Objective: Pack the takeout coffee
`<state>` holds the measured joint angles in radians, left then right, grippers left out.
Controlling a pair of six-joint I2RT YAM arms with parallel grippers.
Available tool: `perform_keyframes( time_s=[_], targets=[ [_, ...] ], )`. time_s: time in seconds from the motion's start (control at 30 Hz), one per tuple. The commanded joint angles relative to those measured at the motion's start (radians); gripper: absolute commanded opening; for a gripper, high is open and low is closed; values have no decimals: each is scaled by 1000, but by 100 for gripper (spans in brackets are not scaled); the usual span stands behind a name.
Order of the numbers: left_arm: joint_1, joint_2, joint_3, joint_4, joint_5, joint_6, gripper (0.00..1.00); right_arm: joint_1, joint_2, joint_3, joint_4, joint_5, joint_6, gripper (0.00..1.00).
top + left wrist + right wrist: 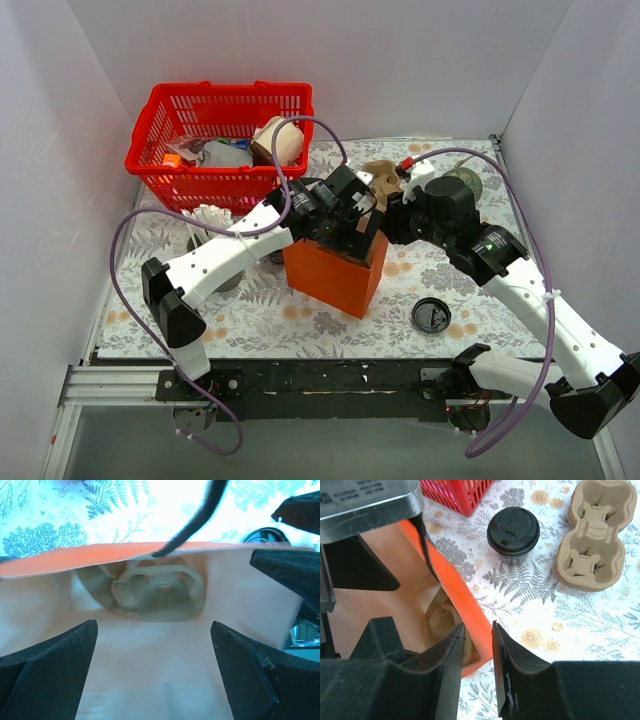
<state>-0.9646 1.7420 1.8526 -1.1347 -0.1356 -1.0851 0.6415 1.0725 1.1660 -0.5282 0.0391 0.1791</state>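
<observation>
The takeout coffee (513, 530), a short black cup with a black lid on it, stands on the floral cloth beside the red basket; in the top view the arms hide it. An orange paper bag (335, 270) stands open mid-table, with a pale moulded cardboard piece (160, 587) at its bottom. My left gripper (154, 625) hangs inside the bag's mouth, jaws wide open, nothing between them. My right gripper (478, 625) sits at the bag's right rim (470, 615), jaws a narrow gap apart, the orange edge showing below the gap. From above, both grippers (352, 212) (392, 215) meet over the bag.
A red basket (220, 140) of items stands at the back left. A brown cardboard cup carrier (595, 530) lies behind the bag. A flat black lid (431, 315) lies front right, a grey cup of white sticks (210, 225) at left, and a dark round thing (462, 182) back right.
</observation>
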Motion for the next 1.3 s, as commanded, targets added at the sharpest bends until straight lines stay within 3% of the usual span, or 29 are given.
perform_keyframes(
  time_s=[0.0,0.1,0.23,0.33,0.43,0.53,0.7,0.77,0.83,0.93,1.1,1.27],
  targets=[
    [-6,-107,56,73,37,2,98,-2,-60,6,76,-14,-7,36],
    [-6,-134,60,113,33,-10,98,0,-57,1,60,-16,-3,37],
    [-6,-171,79,130,-7,-35,98,-2,-60,15,39,-12,7,45],
    [-6,-211,86,141,-42,-47,98,-2,-78,34,42,4,10,53],
    [-6,-254,65,158,-85,-61,98,-2,-107,29,46,12,34,67],
    [-5,-324,31,159,-174,-87,98,-2,-128,20,40,-2,49,77],
    [6,-410,-104,93,-484,-173,98,0,-115,35,-29,-31,68,80],
    [68,-427,-162,127,-467,-176,98,0,-109,52,-32,-77,42,80],
    [178,-438,-220,163,-316,-162,98,0,-98,75,-30,-165,2,81],
    [256,-434,-286,242,-175,-141,98,0,-103,103,29,-275,-15,81],
    [283,-386,-332,326,-23,-116,98,1,-76,116,91,-525,-18,79],
    [287,-360,-351,340,22,-110,98,17,-3,118,80,-473,26,66]
  ],
)
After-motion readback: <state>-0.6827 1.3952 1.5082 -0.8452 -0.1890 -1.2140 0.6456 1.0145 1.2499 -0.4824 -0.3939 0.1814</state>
